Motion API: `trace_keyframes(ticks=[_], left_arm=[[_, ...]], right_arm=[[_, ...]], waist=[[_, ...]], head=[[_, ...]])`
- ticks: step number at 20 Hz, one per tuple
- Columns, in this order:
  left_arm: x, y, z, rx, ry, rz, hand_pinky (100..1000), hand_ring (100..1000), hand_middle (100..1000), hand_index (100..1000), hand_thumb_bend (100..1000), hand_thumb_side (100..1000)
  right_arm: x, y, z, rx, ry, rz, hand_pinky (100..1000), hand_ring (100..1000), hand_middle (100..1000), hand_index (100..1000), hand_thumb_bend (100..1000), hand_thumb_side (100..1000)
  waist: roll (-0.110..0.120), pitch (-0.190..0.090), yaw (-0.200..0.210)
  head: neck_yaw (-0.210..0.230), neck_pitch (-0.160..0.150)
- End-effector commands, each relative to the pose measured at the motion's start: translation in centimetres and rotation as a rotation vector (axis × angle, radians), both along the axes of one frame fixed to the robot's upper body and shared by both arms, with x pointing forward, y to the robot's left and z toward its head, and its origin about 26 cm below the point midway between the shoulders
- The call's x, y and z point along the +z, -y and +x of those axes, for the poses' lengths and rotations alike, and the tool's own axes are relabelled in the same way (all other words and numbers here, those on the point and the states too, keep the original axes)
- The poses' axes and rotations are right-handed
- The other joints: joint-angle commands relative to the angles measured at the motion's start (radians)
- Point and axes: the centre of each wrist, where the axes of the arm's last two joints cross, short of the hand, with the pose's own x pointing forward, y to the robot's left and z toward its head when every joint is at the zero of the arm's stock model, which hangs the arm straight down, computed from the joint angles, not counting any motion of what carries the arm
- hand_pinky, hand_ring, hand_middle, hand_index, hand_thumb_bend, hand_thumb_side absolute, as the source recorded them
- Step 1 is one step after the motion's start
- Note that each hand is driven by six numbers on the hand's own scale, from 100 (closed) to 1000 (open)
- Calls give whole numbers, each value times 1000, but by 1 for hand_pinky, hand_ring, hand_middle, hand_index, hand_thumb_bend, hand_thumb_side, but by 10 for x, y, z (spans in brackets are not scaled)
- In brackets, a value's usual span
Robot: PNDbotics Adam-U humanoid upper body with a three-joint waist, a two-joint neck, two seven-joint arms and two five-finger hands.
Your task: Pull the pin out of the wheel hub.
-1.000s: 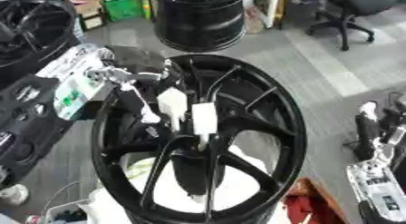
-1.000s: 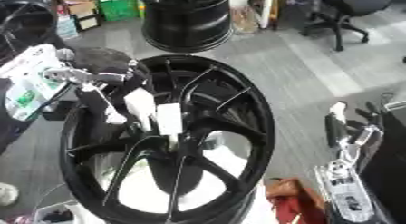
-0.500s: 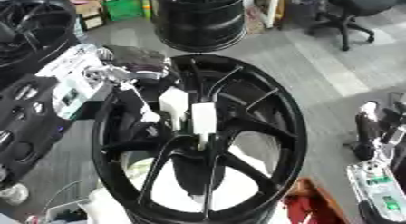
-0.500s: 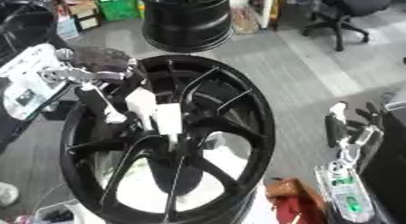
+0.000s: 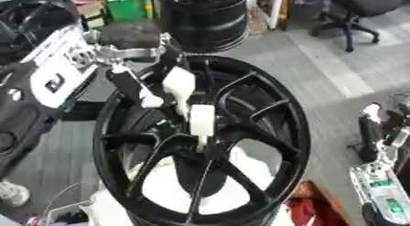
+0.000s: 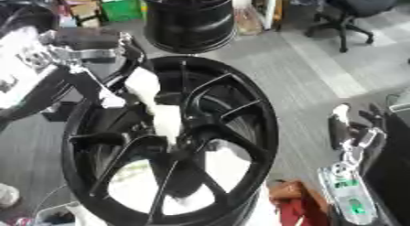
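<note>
A large black spoked wheel (image 5: 264,101) stands tilted in the middle of both views. Its hub (image 5: 200,149) lies where the spokes meet. My left hand (image 5: 191,106), black with white pads, comes in from the upper left and reaches over the wheel, short of the hub's centre. At its fingers is a white block, just above another white block at the hub. My right hand (image 6: 352,129) rests open at the lower right, fingers up, well clear of the wheel.
A second black rim (image 5: 210,19) stands on the floor behind the wheel. An office chair (image 5: 352,14) is at the back right, boxes at the back left. White material (image 5: 172,188) shows through the spokes. A red object (image 6: 296,204) lies by the wheel's lower right.
My left wrist and forearm have risen and shifted slightly right above the rim, and the hand has risen too. The wheel has turned clockwise; the right hand has not moved.
</note>
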Motion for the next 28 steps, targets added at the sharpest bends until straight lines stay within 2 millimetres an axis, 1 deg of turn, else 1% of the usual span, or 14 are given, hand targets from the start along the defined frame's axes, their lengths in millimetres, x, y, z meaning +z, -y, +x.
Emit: trace_keyframes(ticks=[1,3,5,7,9,12,17,20,22,23,24,26,27,28], left_arm=[[45,-40,2,-249,213,231,617,408,450,575,100,281],[56,-73,8,-184,203,172,617,413,459,589,100,280],[56,-107,14,-104,179,144,613,415,463,596,100,280],[45,-145,20,-1,140,157,612,419,470,604,100,282],[30,-185,23,113,94,190,611,422,473,608,100,284],[-2,-246,19,284,6,257,606,424,476,612,100,288],[-55,-325,-3,509,-140,359,605,431,488,626,100,294],[-86,-371,-23,649,-245,428,620,462,546,687,103,316],[-105,-396,-37,733,-304,464,639,502,641,765,187,343],[-113,-406,-43,770,-318,473,642,508,658,775,210,353],[-121,-416,-50,809,-326,473,656,532,729,832,255,384],[-137,-434,-64,888,-324,439,661,543,764,869,215,497],[-144,-442,-71,924,-316,416,662,544,767,872,211,509],[-152,-449,-77,960,-308,386,663,547,785,888,167,595]], right_arm=[[5,5,1,-2,12,-17,568,575,716,869,100,433],[5,6,0,-5,10,-18,568,575,716,869,100,434],[4,7,-1,-8,9,-19,568,575,716,869,100,435],[4,8,-2,-12,7,-19,568,575,715,869,100,434],[5,9,-2,-17,8,-21,568,575,715,869,100,434],[6,10,-2,-22,8,-21,568,575,715,869,100,435],[7,10,-2,-26,10,-18,568,575,715,869,100,435],[7,11,-3,-31,10,-15,568,575,715,869,100,435],[6,11,-3,-34,10,-12,568,575,715,869,100,435],[7,11,-3,-35,11,-12,568,575,715,869,100,435],[6,12,-3,-36,11,-10,568,575,716,869,100,435],[6,12,-4,-39,10,-8,568,575,716,869,100,435],[6,12,-4,-39,10,-8,568,575,716,869,100,435],[6,12,-4,-39,11,-9,568,575,716,869,100,435]], waist=[[-5,-15,7],[-4,-17,15],[-4,-18,23],[-4,-18,28],[-4,-17,32],[-7,-14,39],[-12,-10,48],[-15,-8,56],[-17,-6,58],[-18,-5,58],[-19,-5,60],[-22,-6,63],[-22,-6,64],[-22,-6,65]], head=[[3,-3],[4,-3],[5,-3],[3,-3],[5,-3],[0,-3],[3,-3],[6,-3],[7,-3],[8,-3],[6,-3],[5,-3],[5,-3],[6,-3]])
